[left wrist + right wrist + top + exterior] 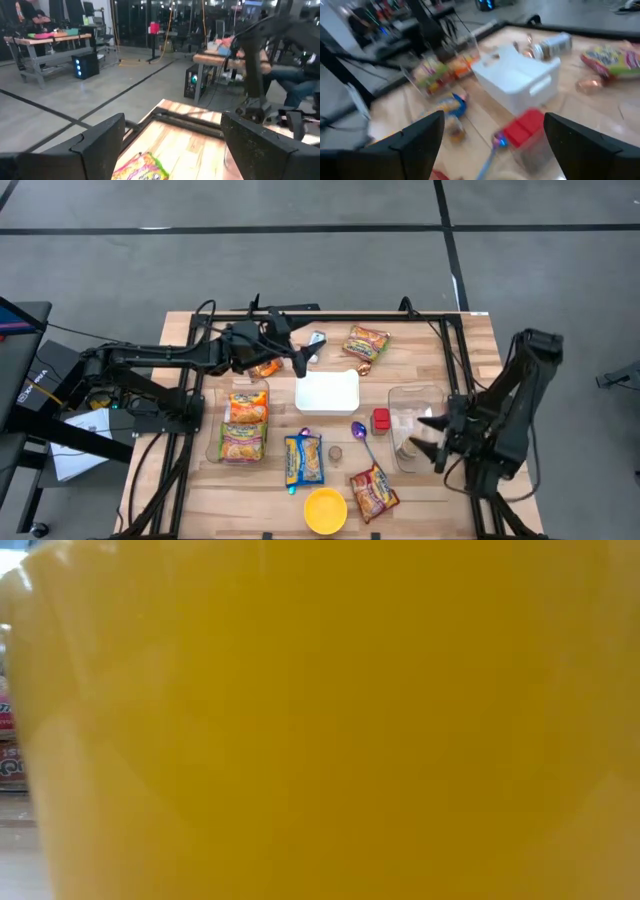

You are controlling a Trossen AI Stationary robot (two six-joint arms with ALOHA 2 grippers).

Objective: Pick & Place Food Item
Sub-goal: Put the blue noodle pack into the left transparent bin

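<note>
The white bin [327, 391] sits near the middle of the wooden surface [470, 340], and everything else is placed around it. The left claw [297, 360] hovers just beyond the bin's far-left corner, its fingers [95, 145] spread apart with nothing between them; an orange snack packet [264, 367] lies just under that arm. The right claw [432, 434] hangs to the bin's right, over a clear plastic container [417, 425], its fingers [412, 137] also wide apart and empty.

Food items lie scattered about the bin. A noodle packet [365, 342] rests just past its far-right corner, with a small jar [316, 339] lying on its side beyond the far edge. To the bin's left, a clear tray [243, 426] holds two noodle packets. On the near side lie a blue-and-yellow packet [303, 459], a purple spoon [362, 436] and a red block [381, 420], which is just beside the clear container. Farther toward the near edge are a red packet [374, 491] and a yellow bowl [325, 510], which fills the low view.
</note>
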